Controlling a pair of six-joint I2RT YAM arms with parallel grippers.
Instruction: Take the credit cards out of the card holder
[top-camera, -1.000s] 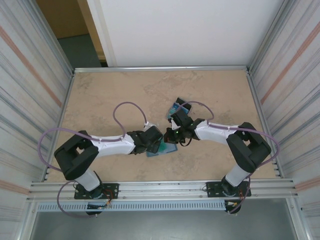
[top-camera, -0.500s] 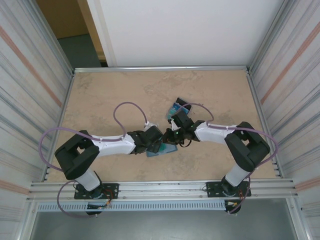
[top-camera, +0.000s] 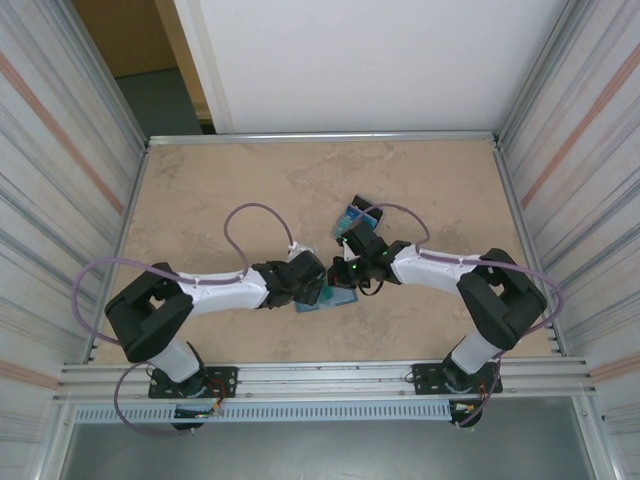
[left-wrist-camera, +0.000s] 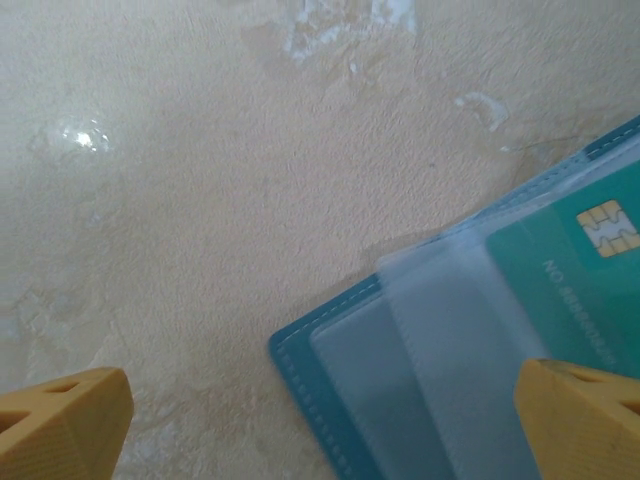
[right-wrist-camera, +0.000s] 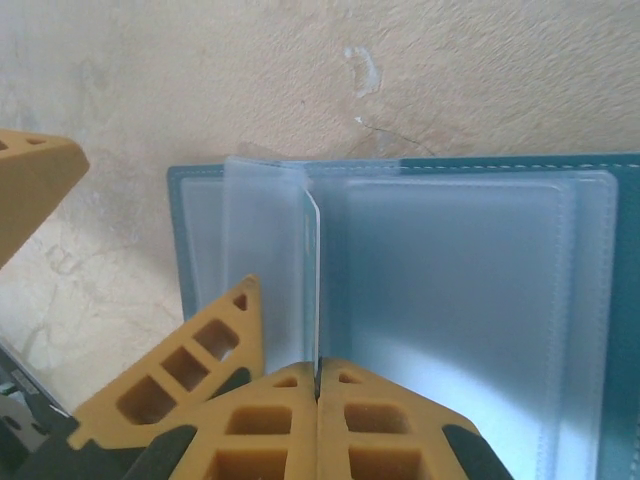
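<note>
Holder (top-camera: 333, 299) lies open mid-table btwn the arms. R gripper (right-wrist-camera: 318, 385) clamped shut on a clear sleeve (right-wrist-camera: 265, 250) stood upright. L gripper (left-wrist-camera: 320, 420) wide open over holder's corner; teal card (left-wrist-camera: 570, 270) tucked in it.

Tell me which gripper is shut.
The right gripper, pinched on a thin upright sheet inside the open card holder; the left gripper stands wide open.

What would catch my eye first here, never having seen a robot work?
Two arms meet at the middle of the table over an open card holder. The right gripper is shut on a thin leaf standing up from it. The left gripper hovers open over its corner, near a sleeved teal card.
</note>
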